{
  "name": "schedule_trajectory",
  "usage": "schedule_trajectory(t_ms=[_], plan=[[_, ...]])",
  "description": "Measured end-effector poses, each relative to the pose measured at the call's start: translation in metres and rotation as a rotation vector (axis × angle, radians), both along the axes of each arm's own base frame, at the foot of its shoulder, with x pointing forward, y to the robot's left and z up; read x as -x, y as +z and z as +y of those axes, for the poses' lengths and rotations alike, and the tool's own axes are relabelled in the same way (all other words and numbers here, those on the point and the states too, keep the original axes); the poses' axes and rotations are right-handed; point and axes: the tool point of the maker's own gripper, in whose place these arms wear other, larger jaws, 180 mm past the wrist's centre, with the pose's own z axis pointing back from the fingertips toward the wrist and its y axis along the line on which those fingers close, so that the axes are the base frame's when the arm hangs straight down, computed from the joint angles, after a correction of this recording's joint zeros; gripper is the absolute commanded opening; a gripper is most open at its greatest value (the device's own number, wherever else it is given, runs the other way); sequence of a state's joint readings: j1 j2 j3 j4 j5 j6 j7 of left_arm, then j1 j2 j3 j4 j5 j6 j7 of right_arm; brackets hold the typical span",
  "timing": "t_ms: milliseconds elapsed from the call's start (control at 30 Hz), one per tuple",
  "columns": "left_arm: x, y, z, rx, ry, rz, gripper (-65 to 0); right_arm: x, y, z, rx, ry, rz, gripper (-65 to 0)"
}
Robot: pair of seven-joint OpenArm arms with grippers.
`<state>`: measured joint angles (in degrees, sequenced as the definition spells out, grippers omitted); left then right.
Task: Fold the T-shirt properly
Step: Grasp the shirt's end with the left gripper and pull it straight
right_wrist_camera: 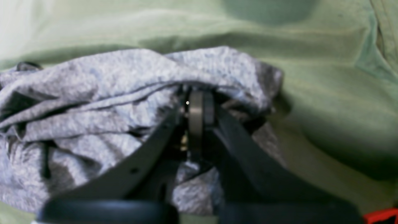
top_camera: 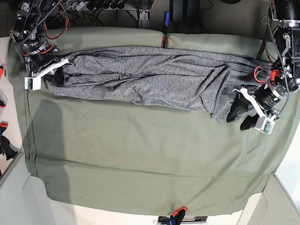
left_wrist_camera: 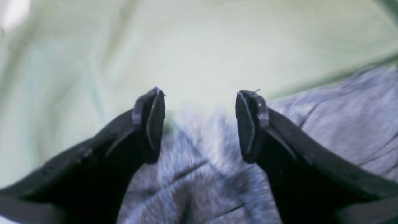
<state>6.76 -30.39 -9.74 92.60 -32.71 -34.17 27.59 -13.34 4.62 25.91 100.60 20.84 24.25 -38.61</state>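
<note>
Not much of the fold has been done yet, by the look of it. The shirt is laid out as one long rumpled band across the far side of the cloth, stretched almost from one arm to the other — so at best one lengthwise fold can be counted, and even that is a guess, since the layers are bunched and creased rather than stacked flat. No neat rectangle is to be seen anywhere. The left gripper is seen spread wide in its wrist view, with nothing pinched between the jaws; grey knit lies just under and ahead of it, and in the base view it sits at the shirt's ragged end, right at the edge of the fabric. The right gripper is pressed together, and in its wrist view a fold of the shirt is draped over and around the tips — it looks clamped on that end, though the actual bite is hidden by the bunched cloth. Whether sleeves have been tucked in can't be told; they aren't separable from the body in the wrinkles. Still left, as judged from here: the band has to be smoothed, then folded across its length once or twice into a compact stack. The near half of the cloth is where room for that could be found.
</note>
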Motion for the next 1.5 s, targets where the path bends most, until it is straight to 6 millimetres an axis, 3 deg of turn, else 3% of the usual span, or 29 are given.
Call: schedule_trajectory(t_ms=[133, 267, 400, 467, 600, 633, 833, 967, 1167, 1367, 1400, 1500], plan=[[-0.014, -0.035, -0.005, -0.005, -0.012, 0.079, -26.6, 0.000, 0.000, 0.000, -0.003, 0.000, -0.002, -65.0], [-0.021, -0.059, 0.005, -0.124, -0.006, 0.100, -26.6, 0.000, 0.000, 0.000, -0.002, 0.000, 0.001, -65.0], [-0.017, -0.070, 0.003, -0.196, -0.044, 0.117, -27.3, 0.000, 0.000, 0.000, -0.003, 0.000, 0.001, -65.0], [-0.017, -0.071, 0.001, -0.200, -0.049, 0.116, -35.7, 0.000, 0.000, 0.000, -0.004, 0.000, 0.001, -65.0], [-0.018, -0.069, 0.000, -0.201, -0.053, 0.110, -63.4, 0.000, 0.000, 0.001, -0.006, 0.000, 0.001, -65.0], [-0.019, -0.066, -0.001, -0.206, -0.056, 0.103, -65.0, 0.000, 0.000, 0.001, -0.005, 0.003, 0.000, -65.0], [-0.032, -0.017, 0.004, -0.165, -0.008, 0.029, -65.0, 0.000, 0.001, 0.003, -0.005, 0.019, -0.003, -65.0], [-0.029, 0.011, 0.027, -0.125, 0.073, 0.012, -65.0, 0.000, 0.001, 0.003, -0.005, 0.020, -0.003, -65.0], [0.018, -0.007, 0.067, -0.057, 0.176, 0.101, -65.0, 0.000, 0.001, 0.003, -0.004, 0.022, -0.008, -65.0], [0.037, -0.006, 0.065, 0.031, 0.150, 0.089, -65.0, -0.003, 0.007, -0.004, -0.003, 0.029, -0.021, -65.0], [0.039, -0.008, 0.065, 0.031, 0.149, 0.096, -62.6, -0.003, 0.008, -0.004, -0.007, 0.029, -0.024, -65.0], [0.046, -0.014, 0.065, 0.029, 0.150, 0.116, -46.9, -0.003, 0.008, -0.004, -0.008, 0.030, -0.025, -65.0]])
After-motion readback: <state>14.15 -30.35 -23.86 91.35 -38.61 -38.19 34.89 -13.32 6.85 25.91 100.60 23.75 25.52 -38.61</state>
